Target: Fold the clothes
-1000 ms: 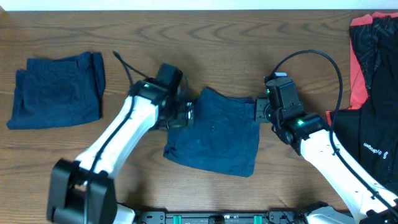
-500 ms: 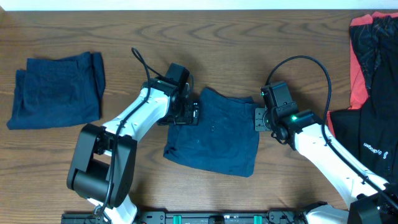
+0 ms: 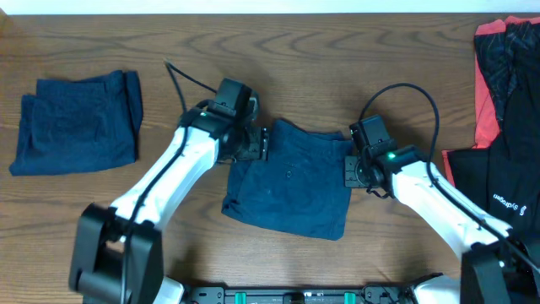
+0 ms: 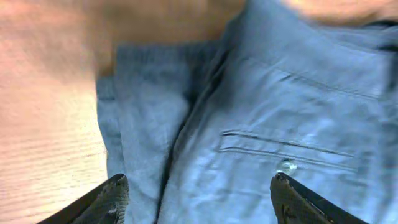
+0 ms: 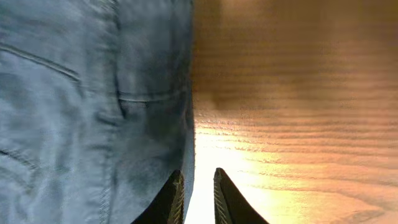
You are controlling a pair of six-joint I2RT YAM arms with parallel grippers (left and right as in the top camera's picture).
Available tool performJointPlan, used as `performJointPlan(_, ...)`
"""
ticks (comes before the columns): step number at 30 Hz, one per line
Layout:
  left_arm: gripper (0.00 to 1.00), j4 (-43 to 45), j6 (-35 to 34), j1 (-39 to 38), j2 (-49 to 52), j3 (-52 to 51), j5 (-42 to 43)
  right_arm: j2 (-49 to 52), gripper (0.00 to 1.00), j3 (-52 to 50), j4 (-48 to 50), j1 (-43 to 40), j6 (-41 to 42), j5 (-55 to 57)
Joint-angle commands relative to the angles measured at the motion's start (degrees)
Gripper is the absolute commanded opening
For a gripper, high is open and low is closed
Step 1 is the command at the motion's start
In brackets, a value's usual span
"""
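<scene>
Navy blue shorts [image 3: 291, 181] lie folded in the middle of the table, with a back pocket and button [image 4: 286, 166] facing up. My left gripper [image 3: 260, 143] hangs over their upper left edge, open wide [image 4: 199, 190], cloth beneath it and nothing held. My right gripper [image 3: 348, 167] sits at the shorts' right edge [image 5: 155, 112]. Its jaws [image 5: 198, 174] stand almost together, and the hem lies just inside the narrow gap. Whether the hem is pinched does not show.
A second navy garment [image 3: 78, 122] lies folded at the far left. Black clothes with coral-red panels [image 3: 504, 127] are heaped at the right edge. Bare wooden table [image 3: 405, 76] surrounds the shorts.
My right jaws have closed down to a narrow gap at the shorts' right edge. My left gripper has shifted a little toward the shorts' top left corner, and its jaws have narrowed somewhat.
</scene>
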Motion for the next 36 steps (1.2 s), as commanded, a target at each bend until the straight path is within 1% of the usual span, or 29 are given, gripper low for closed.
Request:
performJointPlan(1, 0.74, 0.5, 0.9, 0.0, 0.0, 0.2, 0.3, 2.6, 0.14, -1.0, -0.1, -0.2, 5.7, -0.2)
performJointPlan(7, 0.74, 2.0, 2.3, 0.0, 2.7, 0.1, 1.9, 4.2, 0.14, -1.0, 0.5, -0.2, 5.8, -1.3)
performJointPlan(9, 0.74, 2.4, 3.8, 0.0, 4.0, 0.1, 3.0, 4.2, 0.14, -1.0, 0.6, -0.2, 5.8, -1.7)
performJointPlan(12, 0.74, 2.5, 4.5, -0.1, 5.7, 0.1, 3.3, 4.2, 0.14, -1.0, 1.5, -0.2, 5.8, -4.7)
performJointPlan(15, 0.74, 2.5, 6.6, -0.1, 7.1, 0.1, 4.0, 4.2, 0.14, -1.0, 3.3, -0.2, 5.7, -8.7)
performJointPlan(19, 0.74, 2.3, 6.8, -0.4, 8.0, 0.1, 4.2, 4.2, 0.14, -1.0, 4.8, -0.2, 5.7, -10.9)
performJointPlan(32, 0.74, 2.3, 6.8, -0.5, 8.3, -0.1, 4.3, 5.0, 0.15, -1.0, 5.2, -0.2, 5.7, -11.7)
performJointPlan(36, 0.74, 3.7, 7.0, -0.5, 8.3, -1.4, 4.3, 6.3, 0.14, -1.0, 5.3, -0.2, 5.7, -11.8)
